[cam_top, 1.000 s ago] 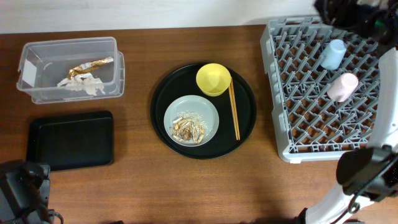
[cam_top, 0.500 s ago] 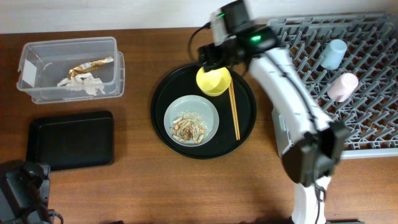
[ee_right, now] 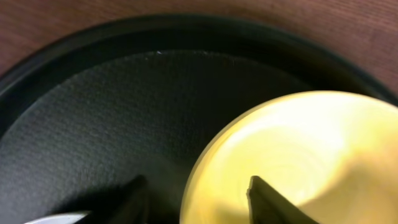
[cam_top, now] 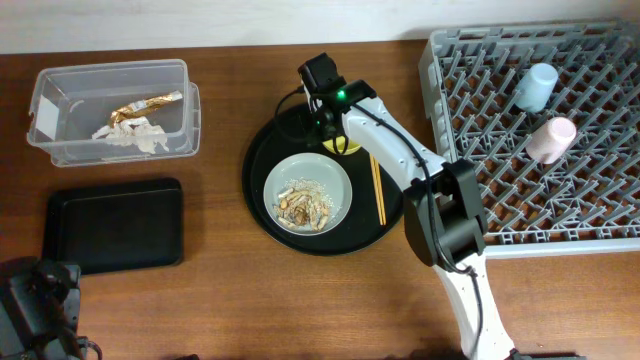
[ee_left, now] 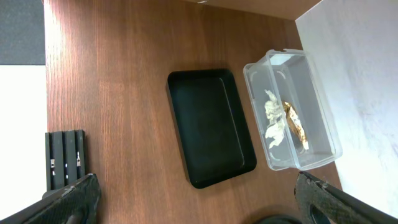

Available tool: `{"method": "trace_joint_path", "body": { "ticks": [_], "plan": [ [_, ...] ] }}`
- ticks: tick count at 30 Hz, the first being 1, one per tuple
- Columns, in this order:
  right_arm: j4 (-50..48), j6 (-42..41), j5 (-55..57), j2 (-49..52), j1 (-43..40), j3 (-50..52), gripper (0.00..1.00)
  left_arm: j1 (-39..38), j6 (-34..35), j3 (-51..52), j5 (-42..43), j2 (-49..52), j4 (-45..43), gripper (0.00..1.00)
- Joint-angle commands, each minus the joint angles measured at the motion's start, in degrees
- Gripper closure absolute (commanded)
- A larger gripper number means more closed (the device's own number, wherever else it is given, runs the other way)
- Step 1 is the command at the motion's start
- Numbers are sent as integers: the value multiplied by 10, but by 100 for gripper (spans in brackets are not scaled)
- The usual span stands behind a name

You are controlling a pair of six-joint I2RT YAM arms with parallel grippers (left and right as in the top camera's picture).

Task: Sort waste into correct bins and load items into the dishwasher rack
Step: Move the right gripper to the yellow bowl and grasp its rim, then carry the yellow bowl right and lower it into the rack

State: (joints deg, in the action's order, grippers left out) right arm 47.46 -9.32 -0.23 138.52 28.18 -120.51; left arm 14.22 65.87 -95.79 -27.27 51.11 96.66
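Right wrist view: right gripper (ee_right: 198,194) is spread, with the yellow bowl (ee_right: 292,155) rim between its fingers on the round black tray (ee_right: 81,106). I read this as a rim pinch before transfer to the dishwasher rack (cam_top: 580,200). Left gripper (ee_left: 199,205) is parked, jaws apart, empty.

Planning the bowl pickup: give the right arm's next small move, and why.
Probably close the right tool on the rim of the round yellow bowl. Its open fingers straddle that rim, one inside the bowl, one outside over the round black tray, so a grasp seems ready before lifting toward the grey lattice rack.
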Motion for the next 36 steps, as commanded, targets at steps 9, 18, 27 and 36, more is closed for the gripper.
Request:
{"method": "trace_joint_path", "body": {
  "ticks": [9,18,27,36],
  "plan": [
    [19,-21,9,14,22,-5,83,2,7,0,-8,0,0,1],
    [68,-21,8,-23,21,-37,96,2,7,0,-8,0,0,1],
    [226,-15,33,-132,-12,-216,96,2,7,0,-8,0,0,1],
    [413,-22,74,-209,-147,-251,96,2,7,0,-8,0,0,1]
  ]
}}
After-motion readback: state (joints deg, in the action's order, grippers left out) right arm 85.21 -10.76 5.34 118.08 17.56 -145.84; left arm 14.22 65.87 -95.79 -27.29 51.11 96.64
